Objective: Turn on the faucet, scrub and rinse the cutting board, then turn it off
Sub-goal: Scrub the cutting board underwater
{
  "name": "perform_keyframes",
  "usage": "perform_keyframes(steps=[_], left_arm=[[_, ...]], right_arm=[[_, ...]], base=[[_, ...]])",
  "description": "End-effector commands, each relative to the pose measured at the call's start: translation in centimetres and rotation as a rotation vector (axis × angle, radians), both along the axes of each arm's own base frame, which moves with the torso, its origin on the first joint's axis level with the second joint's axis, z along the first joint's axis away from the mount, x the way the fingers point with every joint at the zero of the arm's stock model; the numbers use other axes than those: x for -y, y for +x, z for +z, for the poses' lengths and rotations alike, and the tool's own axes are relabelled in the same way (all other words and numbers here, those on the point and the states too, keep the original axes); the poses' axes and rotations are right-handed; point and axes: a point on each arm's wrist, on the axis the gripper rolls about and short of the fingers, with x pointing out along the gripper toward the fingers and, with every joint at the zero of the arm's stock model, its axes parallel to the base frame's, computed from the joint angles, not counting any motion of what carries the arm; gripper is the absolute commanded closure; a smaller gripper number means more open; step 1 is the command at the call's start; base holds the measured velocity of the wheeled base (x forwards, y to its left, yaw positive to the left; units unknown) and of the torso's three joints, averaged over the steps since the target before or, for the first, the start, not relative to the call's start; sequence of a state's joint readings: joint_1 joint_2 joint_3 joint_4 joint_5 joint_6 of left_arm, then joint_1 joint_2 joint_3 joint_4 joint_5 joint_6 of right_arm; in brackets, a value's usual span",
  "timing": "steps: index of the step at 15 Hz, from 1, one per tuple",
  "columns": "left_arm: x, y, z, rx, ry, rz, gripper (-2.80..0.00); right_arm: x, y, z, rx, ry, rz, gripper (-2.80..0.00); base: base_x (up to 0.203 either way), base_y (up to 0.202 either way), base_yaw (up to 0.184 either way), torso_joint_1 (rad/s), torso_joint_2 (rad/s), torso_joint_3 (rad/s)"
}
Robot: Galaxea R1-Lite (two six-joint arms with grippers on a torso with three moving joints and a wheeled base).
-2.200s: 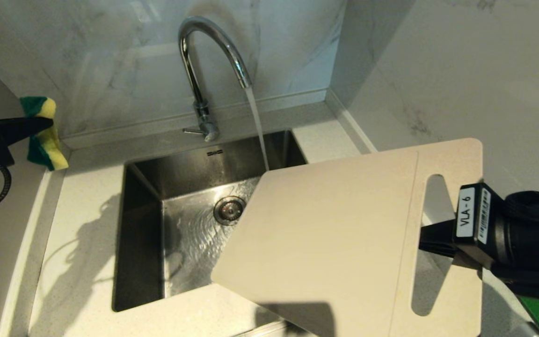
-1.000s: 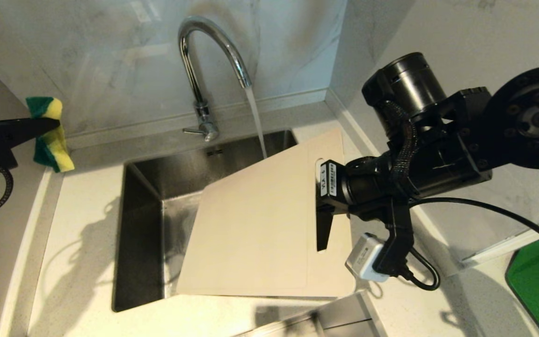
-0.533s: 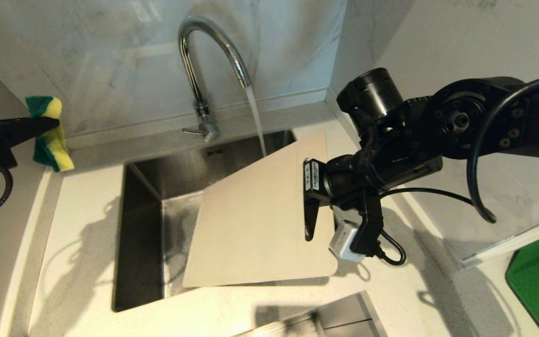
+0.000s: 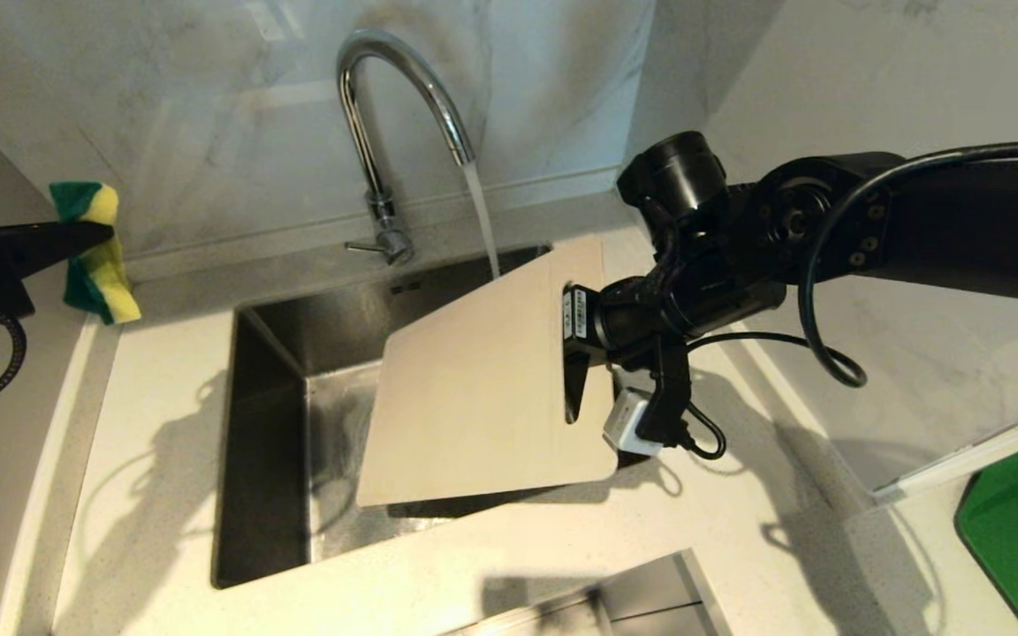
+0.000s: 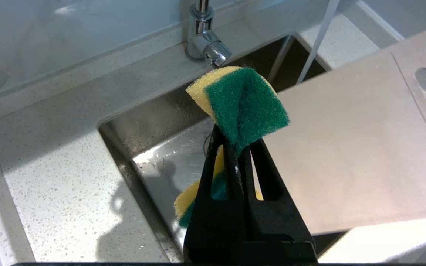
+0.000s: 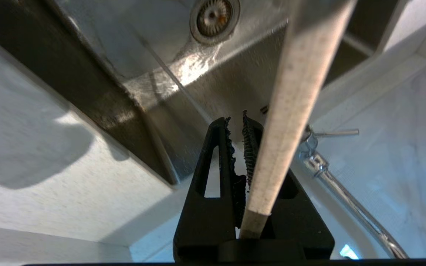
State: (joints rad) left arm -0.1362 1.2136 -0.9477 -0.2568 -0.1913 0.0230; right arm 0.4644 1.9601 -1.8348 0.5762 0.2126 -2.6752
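Item: faucet (image 4: 403,132), at the back edge of the table (image 4: 155,424) behind the sink (image 4: 270,459); running, its stream (image 4: 481,221) falling just past the board's upper edge into the basin. Item: board (image 4: 474,397), held clear of the basin over the sink's right half, tilted steeply, slot end toward the right edge of the table, long axis running from that end down and leftward across the sink. Item: right claw (image 4: 575,371), nearly closed, pinching the board at its slot end; in the right wrist view the board (image 6: 290,111) shows edge-on, clamped between the fingers (image 6: 222,155). Item: left claw (image 4: 89,234), fully closed on a sponge (image 4: 94,252), hanging above the table's back left corner, well apart from the board. Key relation: the board's broad face is turned toward the left claw and lies to its right across the sink; in the left wrist view the sponge (image 5: 242,103) sits in line with the board (image 5: 353,147). Judgement: the faucet step is done, scrubbing not yet begun; the left arm, bearing the sponge, must travel rightward over the sink to meet the face, while the right arm steadies the board near the stream.
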Motion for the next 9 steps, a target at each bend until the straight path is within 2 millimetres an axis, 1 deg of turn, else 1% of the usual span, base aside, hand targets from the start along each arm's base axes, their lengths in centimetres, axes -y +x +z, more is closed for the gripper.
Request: perform_keyframes(steps=[1, 3, 6, 9], left_arm=[[0.0, 0.1, 0.0, 0.000, 0.000, -0.001, 0.00], [0.0, 0.3, -0.1, -0.006, 0.001, 0.001, 0.00], [0.0, 0.5, -0.2, -0.012, 0.002, 0.001, 0.00], [0.0, 0.6, -0.3, -0.015, 0.002, 0.002, 0.00]], right_arm=[[-0.2, 1.5, -0.2, 0.020, -0.004, 0.000, 0.00], [0.2, 2.5, -0.3, 0.030, 0.000, -0.020, 0.00], [0.0, 3.5, -1.0, 0.024, -0.001, -0.024, 0.00], [-0.2, 4.0, -1.5, 0.022, 0.000, -0.024, 0.00]], base=[[0.000, 0.000, 0.000, 0.000, 0.00, 0.000], [0.000, 0.000, 0.000, 0.000, 0.00, 0.000], [0.000, 0.000, 0.000, 0.000, 0.00, 0.000], [0.000, 0.000, 0.000, 0.000, 0.00, 0.000]])
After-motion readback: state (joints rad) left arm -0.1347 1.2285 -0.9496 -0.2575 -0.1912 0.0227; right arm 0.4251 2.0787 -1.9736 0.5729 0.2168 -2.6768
